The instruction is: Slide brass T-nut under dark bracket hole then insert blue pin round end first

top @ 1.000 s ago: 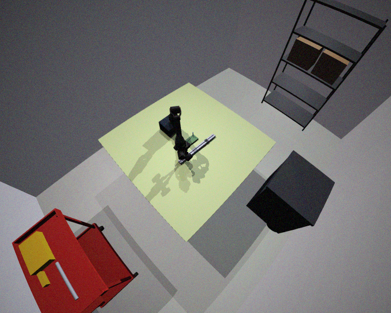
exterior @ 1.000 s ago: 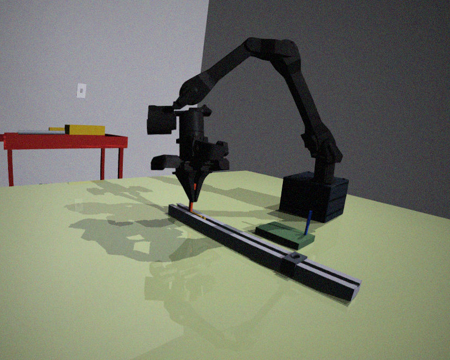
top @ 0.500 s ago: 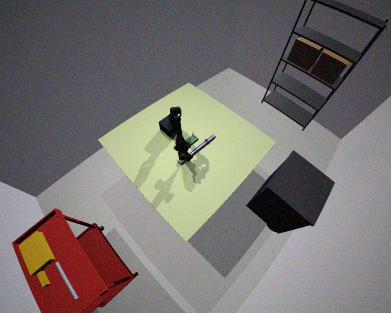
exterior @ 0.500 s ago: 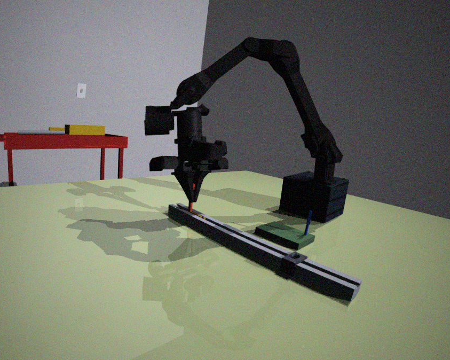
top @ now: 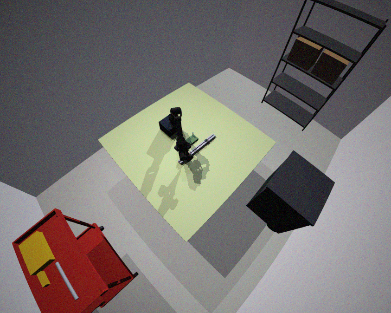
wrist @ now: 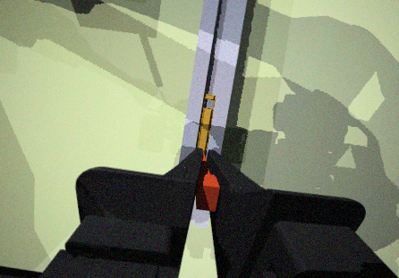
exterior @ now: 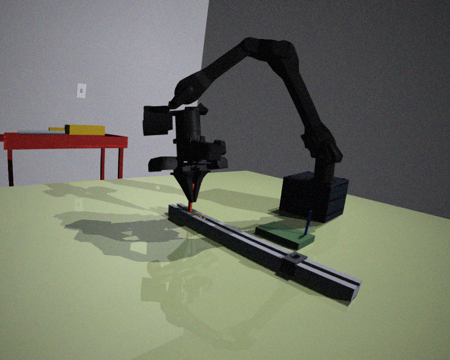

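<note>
My gripper (exterior: 193,199) (wrist: 204,155) is shut on the orange handle (exterior: 190,206) (wrist: 208,192), which stands nearly upright over the far end of the aluminum rail (exterior: 233,242) (wrist: 224,73). The brass T-nut (wrist: 204,127) (exterior: 199,215) lies along the slot line ahead of the fingertips; how deep it sits under the lips I cannot tell. The dark bracket (exterior: 291,264) straddles the rail near its other end, its hole facing up. The blue pin (exterior: 308,222) stands, slightly tilted, in the green tray (exterior: 279,232) (top: 192,138) beside the rail.
The arm's dark base box (exterior: 310,197) (top: 167,125) stands behind the green tray. Off the table (top: 189,215) are a red cart (top: 67,266), a black cabinet (top: 299,185) and a shelf rack (top: 298,109).
</note>
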Robot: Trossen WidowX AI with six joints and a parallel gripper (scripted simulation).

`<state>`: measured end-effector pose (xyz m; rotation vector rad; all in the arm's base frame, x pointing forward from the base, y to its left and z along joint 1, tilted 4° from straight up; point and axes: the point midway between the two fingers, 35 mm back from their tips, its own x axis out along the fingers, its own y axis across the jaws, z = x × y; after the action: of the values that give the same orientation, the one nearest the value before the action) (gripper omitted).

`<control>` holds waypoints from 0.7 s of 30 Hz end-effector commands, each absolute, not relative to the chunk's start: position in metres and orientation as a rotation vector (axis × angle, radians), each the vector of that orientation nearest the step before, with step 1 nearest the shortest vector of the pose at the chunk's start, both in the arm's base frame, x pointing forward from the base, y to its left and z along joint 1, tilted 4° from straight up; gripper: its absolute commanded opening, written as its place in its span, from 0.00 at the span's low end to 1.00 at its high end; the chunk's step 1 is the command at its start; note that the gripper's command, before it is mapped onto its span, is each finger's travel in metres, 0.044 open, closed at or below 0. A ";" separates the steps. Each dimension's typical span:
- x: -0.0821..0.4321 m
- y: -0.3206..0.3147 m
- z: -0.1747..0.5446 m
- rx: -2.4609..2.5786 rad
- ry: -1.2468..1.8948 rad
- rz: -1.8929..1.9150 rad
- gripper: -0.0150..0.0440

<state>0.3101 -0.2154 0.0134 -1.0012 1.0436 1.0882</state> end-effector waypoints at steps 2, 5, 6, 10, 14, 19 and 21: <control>0.311 -0.210 0.013 -1.003 1.044 1.088 0.00; 0.311 -0.205 0.013 -1.002 1.042 1.089 0.00; 0.311 -0.203 0.012 -1.001 1.041 1.089 0.00; 0.312 -0.198 0.012 -1.001 1.040 1.090 0.00; 0.313 -0.192 0.012 -1.000 1.040 1.090 0.00; 0.315 -0.185 0.012 -1.000 1.039 1.090 0.00; 0.315 -0.182 0.012 -1.000 1.039 1.090 0.00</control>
<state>0.3156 -0.1885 0.0130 -1.0077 1.0423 1.0854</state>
